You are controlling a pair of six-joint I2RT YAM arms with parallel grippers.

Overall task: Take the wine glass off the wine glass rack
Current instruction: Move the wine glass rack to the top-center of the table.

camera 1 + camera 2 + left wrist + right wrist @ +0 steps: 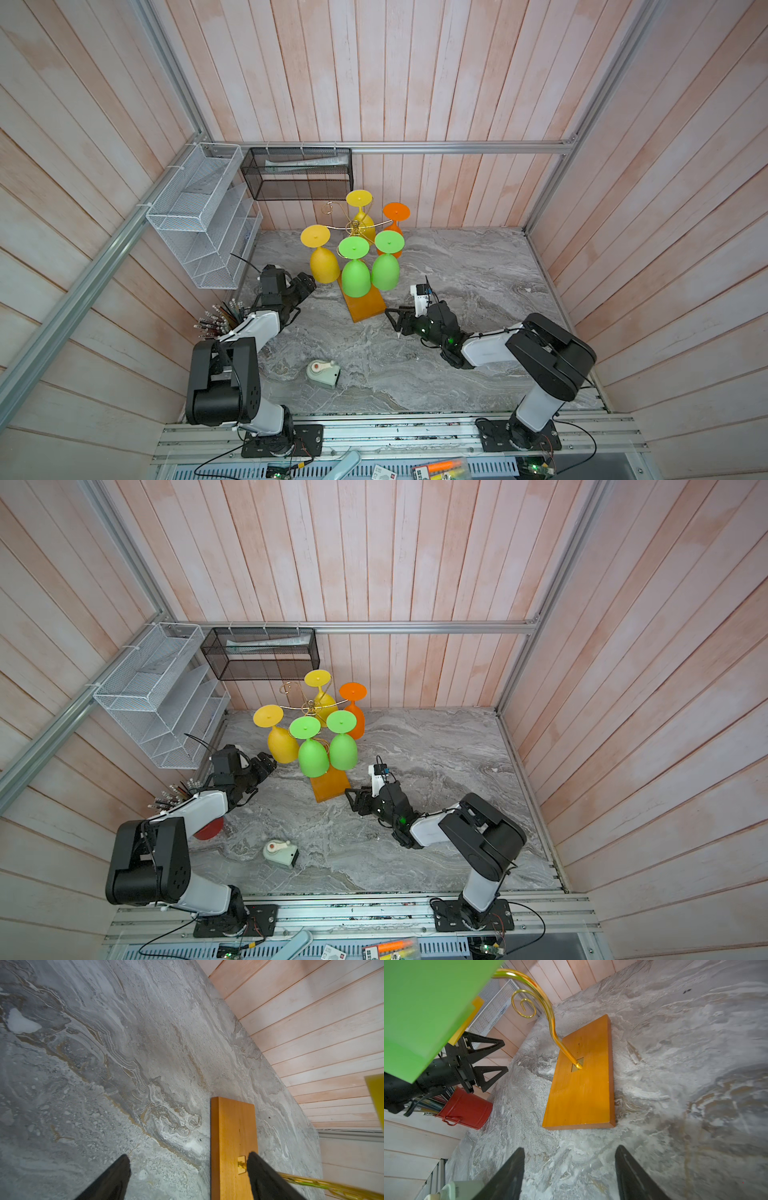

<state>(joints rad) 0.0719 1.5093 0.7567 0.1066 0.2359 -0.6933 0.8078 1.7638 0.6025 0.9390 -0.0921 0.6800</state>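
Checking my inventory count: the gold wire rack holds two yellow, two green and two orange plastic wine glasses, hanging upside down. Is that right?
No. Only one orange plastic wine glass hangs on the gold wire rack, as both top views show; the rest is right.

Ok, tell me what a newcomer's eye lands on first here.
Five bright glasses, green, yellow and orange, hang upside down from the gold rack at the back of the table. The left gripper and right gripper flank its orange base, both open and empty.
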